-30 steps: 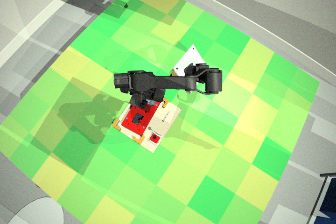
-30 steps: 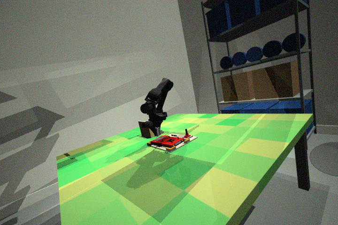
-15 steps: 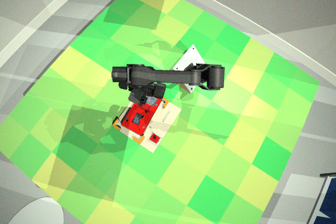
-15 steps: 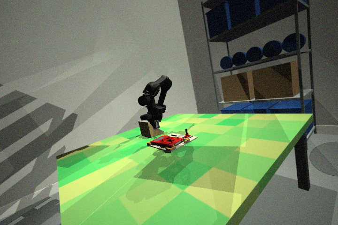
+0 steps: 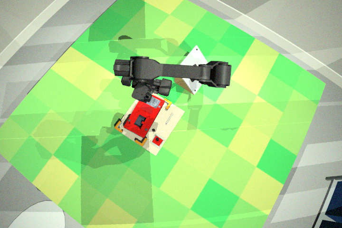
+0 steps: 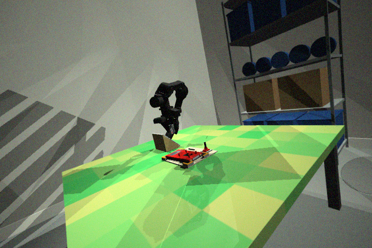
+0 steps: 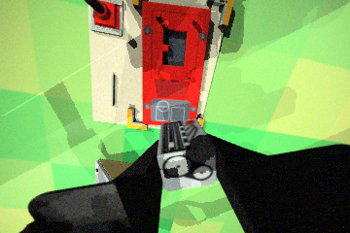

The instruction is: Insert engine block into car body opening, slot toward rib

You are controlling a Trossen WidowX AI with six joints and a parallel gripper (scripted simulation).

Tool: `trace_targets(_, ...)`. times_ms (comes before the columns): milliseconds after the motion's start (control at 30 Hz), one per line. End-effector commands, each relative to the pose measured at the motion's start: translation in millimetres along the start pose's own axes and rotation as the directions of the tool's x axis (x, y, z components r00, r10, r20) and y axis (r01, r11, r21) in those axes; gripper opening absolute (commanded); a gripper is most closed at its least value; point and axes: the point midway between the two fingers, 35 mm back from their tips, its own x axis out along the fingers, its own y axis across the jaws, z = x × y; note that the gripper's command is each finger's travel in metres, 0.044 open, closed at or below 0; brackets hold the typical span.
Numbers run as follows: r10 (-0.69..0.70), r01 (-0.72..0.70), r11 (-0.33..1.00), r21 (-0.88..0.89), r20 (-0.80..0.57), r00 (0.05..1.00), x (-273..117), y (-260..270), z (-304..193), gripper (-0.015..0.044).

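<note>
My gripper (image 7: 182,140) (image 6: 171,131) is shut on the grey engine block (image 7: 175,146) (image 6: 171,129) and holds it in the air. In the wrist view the block's ribbed top and an end with two round discs show; its slot is not clearly visible. The red car body (image 5: 133,127) (image 6: 177,155) (image 7: 154,58) lies flat on the pale board. Its dark rectangular opening (image 5: 139,120) (image 7: 177,49) is empty, with a small red rib (image 7: 165,48) on one long side. The block is off the body's end with the grey panel, away from the opening. The arm hides the block in the top view.
The pale board (image 5: 174,110) (image 7: 102,87) has orange corner brackets, a slit and a red square with an upright black stick (image 5: 157,139) (image 6: 205,147) (image 7: 105,16). Short dark posts stand on the car body. A white-topped wedge (image 5: 195,56) (image 6: 160,142) stands close by, partly under the arm in the top view.
</note>
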Motion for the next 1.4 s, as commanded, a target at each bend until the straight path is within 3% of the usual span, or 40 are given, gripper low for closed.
trace_targets(0,-0.007,0.007,1.0,-0.008,-0.002,1.0,-9.8,2.9,-0.3,0.0)
trace_targets(100,-0.008,0.008,1.0,-0.008,-0.002,1.0,-4.0,1.2,3.6,0.0)
trace_targets(267,-0.007,0.007,1.0,-0.01,0.001,1.0,38.7,-7.3,27.5,0.0)
trace_targets(633,-0.005,0.006,1.0,-0.01,0.056,0.998,40.0,-4.9,26.9,0.0)
trace_targets(967,0.002,0.0,1.0,-0.008,0.329,0.944,43.6,-6.2,17.0,0.0)
trace_targets(1367,-0.001,0.008,1.0,-0.007,0.662,0.75,48.8,-5.9,4.6,0.0)
